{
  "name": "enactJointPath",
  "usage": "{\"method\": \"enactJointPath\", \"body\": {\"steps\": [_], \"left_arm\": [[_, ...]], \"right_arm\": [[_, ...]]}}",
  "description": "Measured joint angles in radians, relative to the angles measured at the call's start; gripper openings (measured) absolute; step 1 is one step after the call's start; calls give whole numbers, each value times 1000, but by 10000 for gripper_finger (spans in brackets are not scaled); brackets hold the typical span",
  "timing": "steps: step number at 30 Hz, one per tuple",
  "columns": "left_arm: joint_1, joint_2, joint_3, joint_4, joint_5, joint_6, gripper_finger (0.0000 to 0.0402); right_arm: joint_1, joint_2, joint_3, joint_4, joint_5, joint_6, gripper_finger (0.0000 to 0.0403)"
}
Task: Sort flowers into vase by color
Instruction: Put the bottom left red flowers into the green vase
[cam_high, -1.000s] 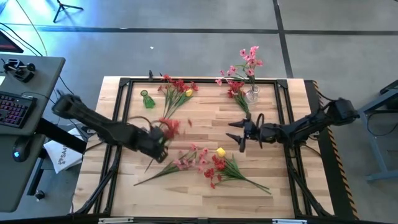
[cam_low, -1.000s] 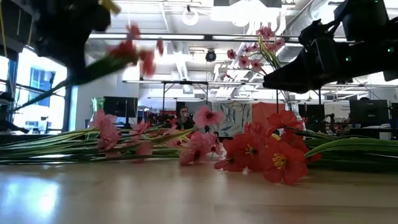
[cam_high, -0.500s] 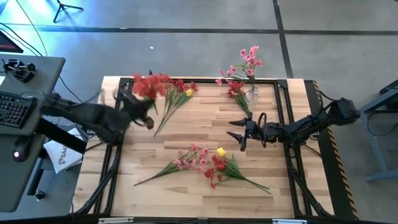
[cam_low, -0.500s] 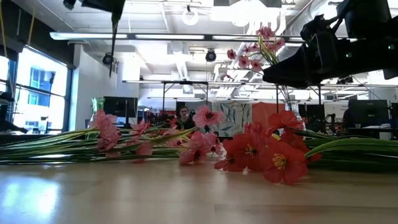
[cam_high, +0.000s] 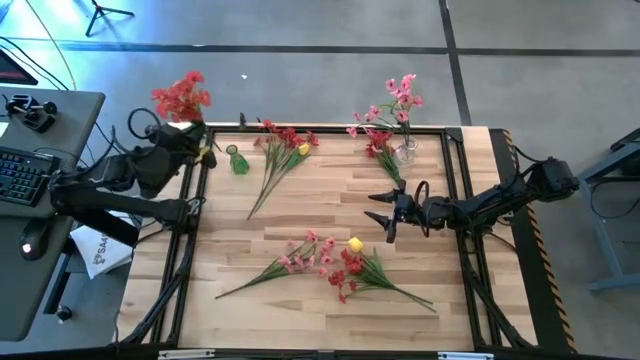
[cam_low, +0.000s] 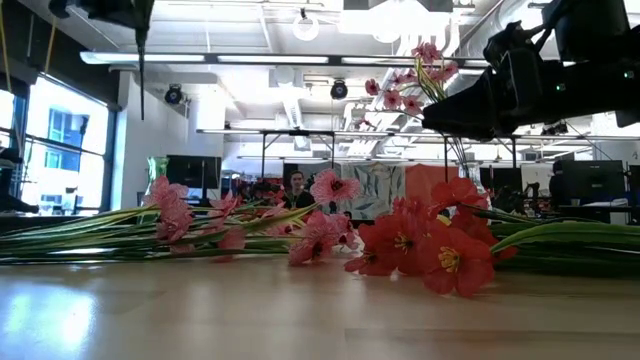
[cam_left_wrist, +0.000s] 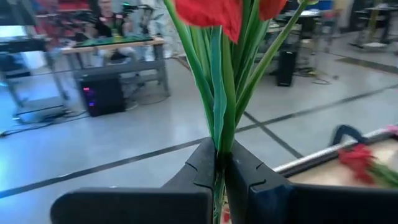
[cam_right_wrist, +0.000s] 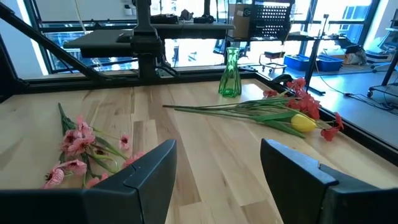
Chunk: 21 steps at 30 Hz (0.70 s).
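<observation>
My left gripper (cam_high: 190, 135) is raised over the table's far left corner, shut on a spray of red flowers (cam_high: 180, 95) whose blossoms stand above it. A small green vase (cam_high: 237, 160) stands nearby on the table. A clear vase (cam_high: 404, 152) at the far edge holds pink flowers (cam_high: 400, 100). A red spray with a yellow bloom (cam_high: 285, 145) lies flat beside the green vase. A pink spray (cam_high: 300, 255) and a red-and-yellow bunch (cam_high: 350, 265) lie toward the near edge. My right gripper (cam_high: 380, 215) hovers open right of centre, touching nothing. My left gripper pinches the red spray's green stems (cam_left_wrist: 219, 146) between its two fingers, below the leaves and blossoms (cam_left_wrist: 211, 9). The spray is lifted clear and stands roughly upright, blossoms above the fingers. In the low view the stem's lower end (cam_low: 140, 50) hangs free below the gripper.
A black metal frame (cam_high: 330, 130) runs round the tabletop. A red spray (cam_high: 385, 160) lies at the foot of the clear vase. Bare wood shows at the table's centre (cam_high: 320, 200). A desk with a keyboard (cam_high: 20, 175) stands left of the table.
My left gripper has carried the red spray up from the table's left middle and toward the far left corner, staying shut on it. The spray has turned from lying slanted to standing upright, blossoms on top. My right arm has kept still.
</observation>
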Motion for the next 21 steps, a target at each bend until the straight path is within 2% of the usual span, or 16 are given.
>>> {"method": "enactJointPath", "body": {"steps": [5,9,12,15,21], "left_arm": [[63,1,-132,128,-17,37,0],[123,0,-199,296,-10,141,0],[180,-2,-221,397,69,211,0],[247,-1,-238,453,182,203,0],[355,24,-261,438,246,155,0]], "right_arm": [[0,0,0,11,0,-12,227],[0,0,0,11,0,-12,227],[0,0,0,11,1,-12,227],[0,0,0,11,1,-12,227],[0,0,0,11,1,-10,227]]}}
